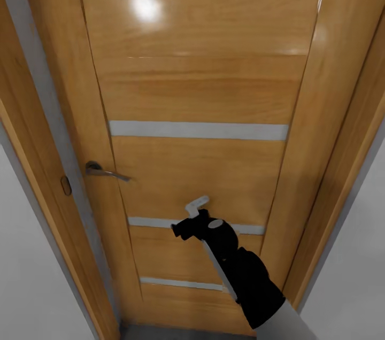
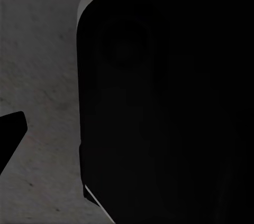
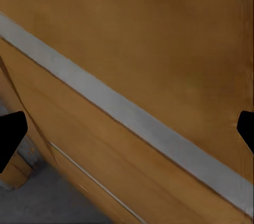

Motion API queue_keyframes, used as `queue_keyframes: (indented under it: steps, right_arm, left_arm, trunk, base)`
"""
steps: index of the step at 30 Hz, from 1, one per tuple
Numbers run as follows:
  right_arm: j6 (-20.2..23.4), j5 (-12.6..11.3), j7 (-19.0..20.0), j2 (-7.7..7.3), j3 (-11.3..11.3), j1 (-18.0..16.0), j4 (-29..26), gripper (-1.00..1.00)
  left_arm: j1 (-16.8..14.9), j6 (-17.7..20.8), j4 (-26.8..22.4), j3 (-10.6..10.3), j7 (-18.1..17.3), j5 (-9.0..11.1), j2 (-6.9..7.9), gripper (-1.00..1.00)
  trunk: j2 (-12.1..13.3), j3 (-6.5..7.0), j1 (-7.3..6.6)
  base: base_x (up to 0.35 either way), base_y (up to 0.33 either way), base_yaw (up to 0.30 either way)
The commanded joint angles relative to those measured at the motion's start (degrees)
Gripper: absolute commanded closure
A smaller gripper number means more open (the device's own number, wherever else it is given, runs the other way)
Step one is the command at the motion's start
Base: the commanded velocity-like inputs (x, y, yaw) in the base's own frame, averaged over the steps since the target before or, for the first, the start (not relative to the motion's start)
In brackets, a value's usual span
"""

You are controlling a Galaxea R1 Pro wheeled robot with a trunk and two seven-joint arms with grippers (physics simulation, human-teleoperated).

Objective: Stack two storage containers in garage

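The two storage containers are out of view. A wooden panel door (image 1: 198,89) with grey cross strips stands close in front of me. My right gripper (image 1: 195,208) reaches toward the door's lower half, to the right of and below the lever handle (image 1: 104,170). In the right wrist view the right gripper (image 3: 127,134) is open, with nothing between its fingertips (image 3: 10,137) and the door panel (image 3: 159,49) just ahead. In the left wrist view one fingertip (image 2: 11,134) of the left gripper sits far out at the side over dark grey concrete floor (image 2: 42,49), beside a black part of my own body (image 2: 169,108).
The door frame (image 1: 48,131) and pale walls (image 1: 27,276) flank the door on both sides. A strip of grey floor (image 1: 176,332) shows at the door's foot. A latch plate (image 1: 66,185) sits in the frame left of the handle.
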Motion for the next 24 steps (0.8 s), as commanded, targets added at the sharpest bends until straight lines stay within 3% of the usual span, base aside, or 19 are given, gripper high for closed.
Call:
queue_keyframes:
  steps: [1, 5, 10, 24]
  right_arm:
    - [0.21, 1.17, 0.19, 0.01, -0.09, -1.53, 1.66, -1.00]
    - [-0.08, 1.37, 0.15, 0.01, -0.29, -5.53, 6.82, -1.00]
    - [-0.51, 1.46, -0.67, 0.01, -0.36, -7.50, 8.99, -1.00]
    - [-0.16, 2.06, -2.31, 0.01, 0.38, -7.63, 8.22, -1.00]
  left_arm:
    - [0.00, -0.11, -0.02, 0.04, 0.01, 0.08, 0.00, -1.00]
    - [0.00, -0.11, -0.02, 0.04, 0.01, 0.08, -0.06, -1.00]
    - [0.00, -0.11, -0.02, 0.04, 0.01, 0.08, -0.08, -1.00]
    - [0.00, -0.11, -0.02, -0.02, 0.01, -0.11, -0.16, -1.00]
  trunk:
    - [-0.03, -0.06, 0.00]
    - [-0.03, -0.06, 0.00]
    - [-0.03, -0.06, 0.00]
    - [-0.03, -0.06, 0.00]
  base:
    - [0.000, 0.000, 0.000]
    - [0.000, 0.000, 0.000]
    - [0.000, 0.000, 0.000]
    - [0.000, 0.000, 0.000]
